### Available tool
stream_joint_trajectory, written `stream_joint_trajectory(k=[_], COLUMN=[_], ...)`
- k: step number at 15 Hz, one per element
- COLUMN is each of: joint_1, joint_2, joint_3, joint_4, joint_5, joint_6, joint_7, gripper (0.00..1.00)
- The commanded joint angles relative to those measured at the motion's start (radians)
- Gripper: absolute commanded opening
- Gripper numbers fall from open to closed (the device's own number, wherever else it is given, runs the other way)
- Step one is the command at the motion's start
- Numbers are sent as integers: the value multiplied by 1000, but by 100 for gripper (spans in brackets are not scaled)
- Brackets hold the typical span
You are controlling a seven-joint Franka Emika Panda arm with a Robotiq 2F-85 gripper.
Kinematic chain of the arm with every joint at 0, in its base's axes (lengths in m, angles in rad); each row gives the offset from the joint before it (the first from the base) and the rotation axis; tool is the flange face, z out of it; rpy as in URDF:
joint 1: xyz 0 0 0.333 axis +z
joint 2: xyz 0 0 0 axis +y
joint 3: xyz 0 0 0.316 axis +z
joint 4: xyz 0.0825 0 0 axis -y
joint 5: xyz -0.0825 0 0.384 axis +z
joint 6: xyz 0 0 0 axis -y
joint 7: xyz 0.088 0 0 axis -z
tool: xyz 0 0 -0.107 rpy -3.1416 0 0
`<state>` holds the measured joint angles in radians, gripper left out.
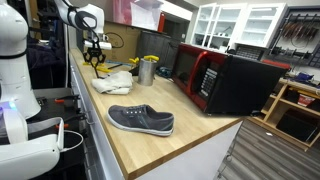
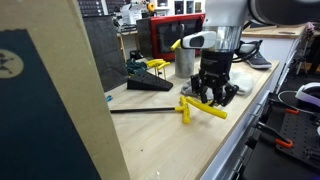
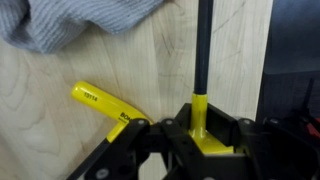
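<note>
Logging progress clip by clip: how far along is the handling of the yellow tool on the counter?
Done: the pincer is down at the tool, jaws closed on its yellow body at the foot of the black bar. In hand: that grip; the tool's gripped end is raised off the counter. Left: lifting it higher or moving it from beside the grey cloth.

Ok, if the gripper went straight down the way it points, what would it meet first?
Probably the yellow tool, whose joint is just above the wooden counter right between the fingertips of the gripper; they may already touch it.
</note>
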<state>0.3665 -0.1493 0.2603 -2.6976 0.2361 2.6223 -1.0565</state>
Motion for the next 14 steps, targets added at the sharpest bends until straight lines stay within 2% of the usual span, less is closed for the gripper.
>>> stream_joint_trajectory(k=[1,5,14], joint_1=[24,38,16], joint_2=[-86,-122,-239], joint_3=[-35,-77,-175], joint_4=[-22,-31,-67], joint_5=[46,76,77], joint_6=[-19,-13,11], joint_7=[-34,-31,68], gripper=[5,5,5])
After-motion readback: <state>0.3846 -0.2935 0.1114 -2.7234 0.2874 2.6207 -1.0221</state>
